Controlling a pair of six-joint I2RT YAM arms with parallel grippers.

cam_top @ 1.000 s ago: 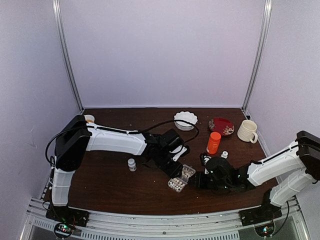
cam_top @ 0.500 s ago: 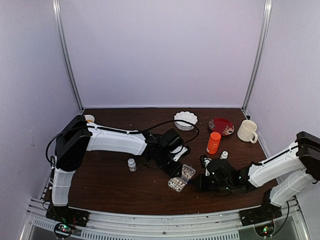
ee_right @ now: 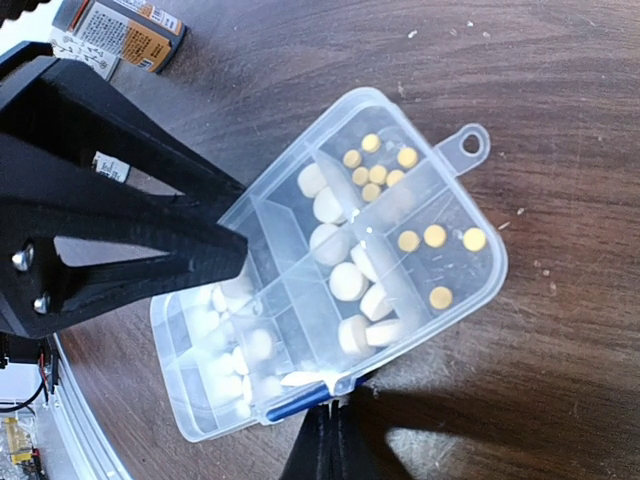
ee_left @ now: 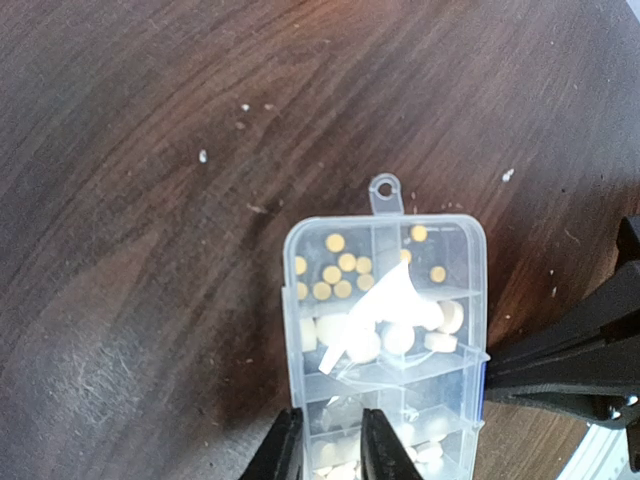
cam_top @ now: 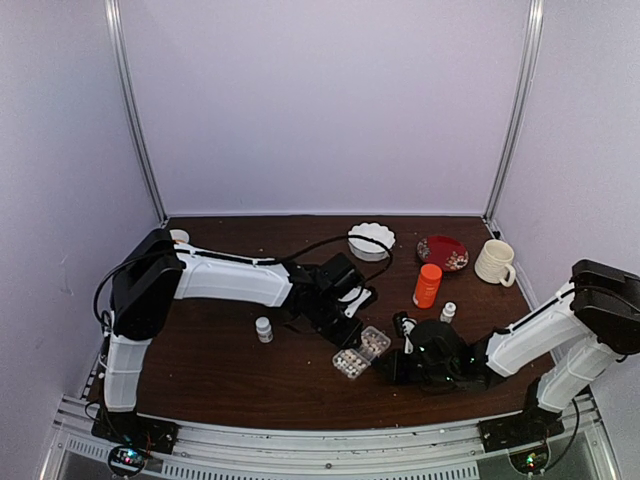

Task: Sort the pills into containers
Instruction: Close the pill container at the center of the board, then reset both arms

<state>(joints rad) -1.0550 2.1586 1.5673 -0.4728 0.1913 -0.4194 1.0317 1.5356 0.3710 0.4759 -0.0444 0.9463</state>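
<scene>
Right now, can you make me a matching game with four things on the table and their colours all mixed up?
Things:
1. mug
2. plate
3. pill box
4. tall bottle

Colours:
A. orange
B. clear, see-through
C. cream
D. dark red

Right pairs: 1-C, 2-D, 3-B, 4-A.

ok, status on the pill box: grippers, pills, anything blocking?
Left gripper part open around pill box wall. Right gripper shut, tips at another edge, hold unclear. Pills in several cells. Orange bottle stands apart, not in the way.
</scene>
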